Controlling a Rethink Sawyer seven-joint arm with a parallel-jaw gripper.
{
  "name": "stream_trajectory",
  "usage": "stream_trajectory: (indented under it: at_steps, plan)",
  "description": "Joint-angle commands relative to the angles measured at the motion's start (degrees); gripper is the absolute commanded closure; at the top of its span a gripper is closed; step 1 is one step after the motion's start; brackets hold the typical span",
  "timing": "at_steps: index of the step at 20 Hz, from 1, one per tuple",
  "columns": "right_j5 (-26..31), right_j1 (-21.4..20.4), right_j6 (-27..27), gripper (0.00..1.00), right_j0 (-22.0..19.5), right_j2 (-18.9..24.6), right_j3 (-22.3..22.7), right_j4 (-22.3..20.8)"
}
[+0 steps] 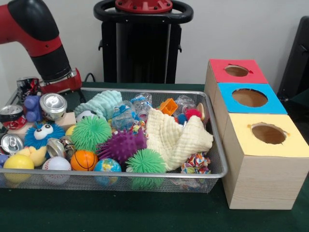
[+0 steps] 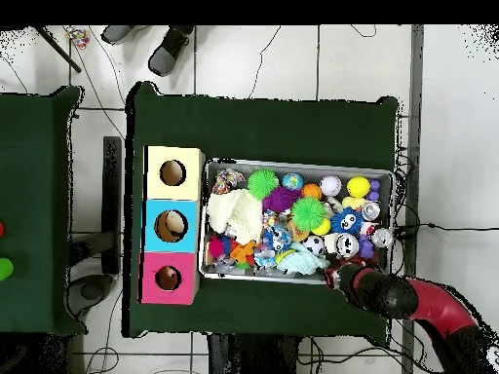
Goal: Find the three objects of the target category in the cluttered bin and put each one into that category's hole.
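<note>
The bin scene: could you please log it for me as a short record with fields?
container: wire mesh bin on green table
contents: spiky balls, cans, cream cloth, sports balls, mixed toys
sorting box: three holes, tops red, blue, yellow
box position: beside the bin
arm: at the bin's can-side corner
gripper: state unclear

Wire-mesh metal bin (image 1: 212,166) — shiny tin cans (image 1: 53,105), waffled cream cloth (image 1: 176,137), wood-grain boxes (image 1: 256,181).

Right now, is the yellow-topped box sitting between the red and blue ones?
No. The blue-topped box is the middle one, with the red-topped box and the yellow-topped box at either end of the row.
</note>
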Motion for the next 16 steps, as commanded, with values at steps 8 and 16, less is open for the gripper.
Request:
stream_trajectory:
  at_steps: [8, 16]
  plan:
    - [1.83, -2.98, -15.23, 0.00, -0.01, 2.28, -9.84, -6.53]
    - [7.33, 3.18, -13.70, 0.00, 7.74, 1.81, -18.28, -3.88]
